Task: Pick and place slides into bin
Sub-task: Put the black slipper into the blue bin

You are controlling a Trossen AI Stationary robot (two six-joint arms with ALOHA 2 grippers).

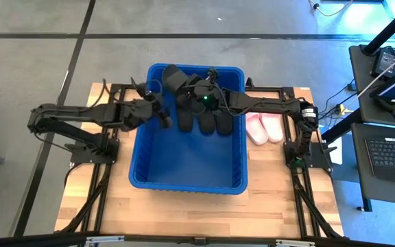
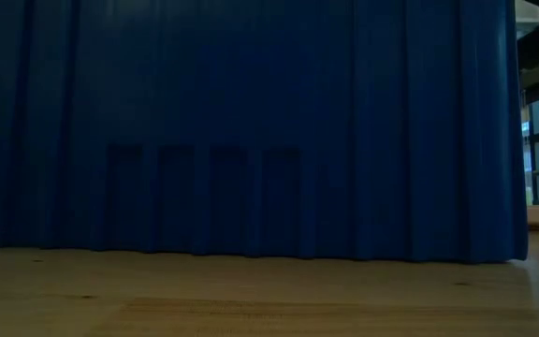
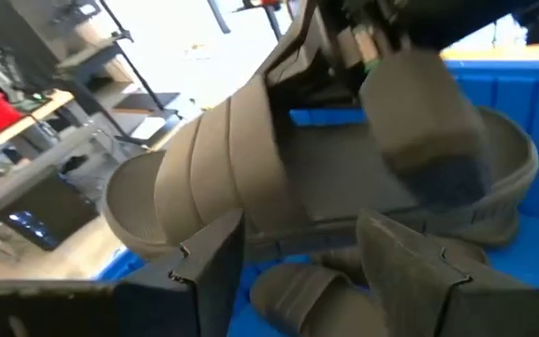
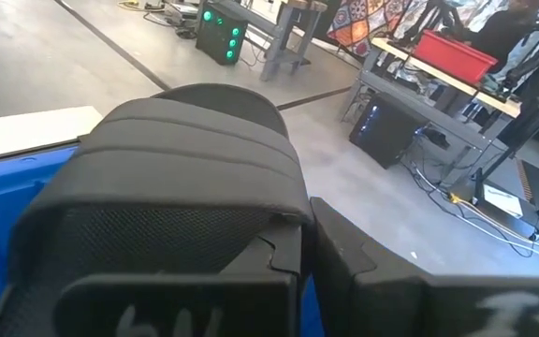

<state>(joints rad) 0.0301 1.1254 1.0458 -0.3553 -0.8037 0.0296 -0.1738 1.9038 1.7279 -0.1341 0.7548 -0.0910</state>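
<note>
Wooden table (image 1: 184, 213) under a blue bin (image 1: 187, 180), black slide (image 1: 175, 77) held above the bin's far rim, clamped in the right gripper (image 1: 196, 90) on an outstretched arm, left gripper (image 1: 158, 110) alongside, fingers spread, empty, three black slides (image 1: 204, 123) inside, pink slides (image 1: 265, 127) just right of the bin.

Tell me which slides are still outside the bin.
The two pink slides, side by side on the table just right of the bin. The black slides are all over or inside it.
</note>
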